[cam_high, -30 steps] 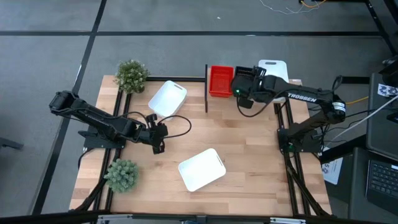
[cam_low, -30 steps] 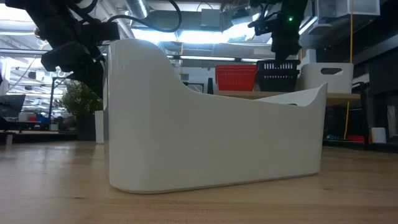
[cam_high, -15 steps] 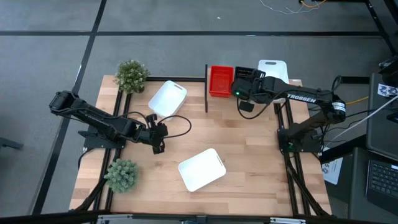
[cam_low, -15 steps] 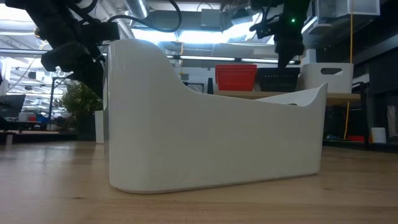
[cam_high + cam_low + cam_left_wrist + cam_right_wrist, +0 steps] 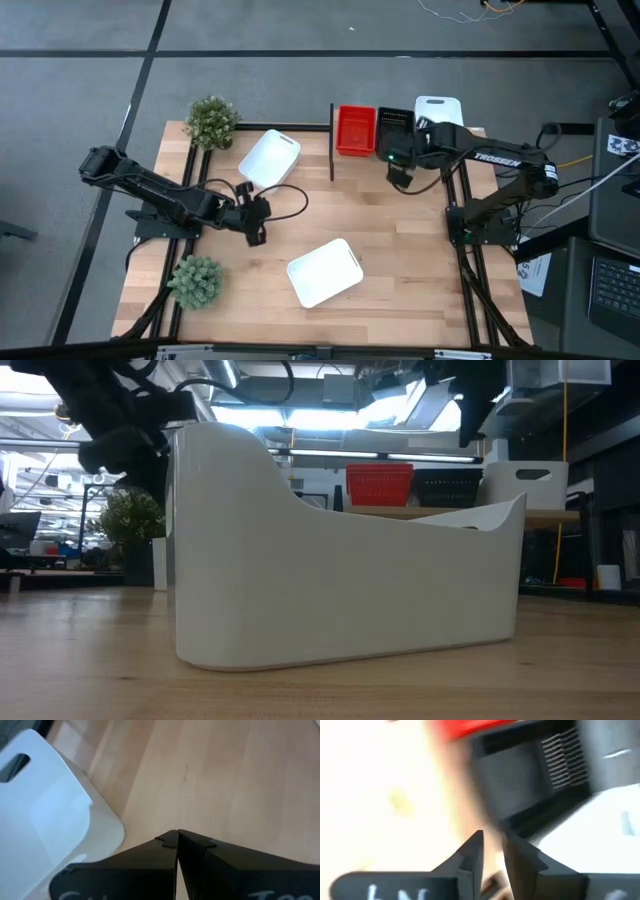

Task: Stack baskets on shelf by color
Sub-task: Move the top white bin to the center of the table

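On the shelf (image 5: 380, 511) at the far right, a red basket (image 5: 355, 130), a black basket (image 5: 395, 121) and a white basket (image 5: 438, 108) stand side by side on their bottoms. My right gripper (image 5: 398, 166) hovers just near of the black basket (image 5: 530, 775), its fingers a little apart and empty. Two white baskets lie on the table, one at the far middle (image 5: 270, 158) and one at the near middle (image 5: 325, 271). My left gripper (image 5: 255, 217) is shut and empty between them, beside the far one (image 5: 45, 820).
Two small green potted plants stand at the table's left, one far (image 5: 212, 122) and one near (image 5: 195, 281). A black cable loops above the table by my left gripper (image 5: 285, 200). Bare tabletop lies near of the shelf (image 5: 400, 240).
My right gripper has lowered the black basket onto the shelf between the red and the white one, let go of it, and drawn back up and toward the table's near edge. The black basket stays on the shelf. My left arm has kept still.
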